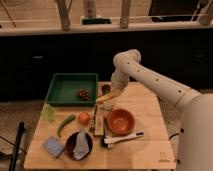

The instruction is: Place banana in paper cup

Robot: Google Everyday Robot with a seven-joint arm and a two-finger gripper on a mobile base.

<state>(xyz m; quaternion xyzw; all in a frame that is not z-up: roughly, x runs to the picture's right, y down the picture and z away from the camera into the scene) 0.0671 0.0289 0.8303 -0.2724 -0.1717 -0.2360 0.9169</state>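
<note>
While the gripper (116,93) hangs low over the table's (145,150) back edge, just right of the green tray (70,87), the banana (107,96) juts from it toward the left, tilted with its free end lower; the fingers are opening at the banana's right end, though the exact contact is hard to make out. The cup (108,105) sits directly below, its rim just under the fruit, with a small dark container (105,88) close behind and the orange bowl (121,121) near on the right. From this single camera view, the main risk I judge is misalignment: the banana is being released nearly crosswise and looks longer than the cup's mouth, so this release could leave it bridging the rim, rolling off toward the tomato (83,118), or tipping the light cup. Lowering further could also knock the cup sideways into the wooden block (98,122) beside it.
</note>
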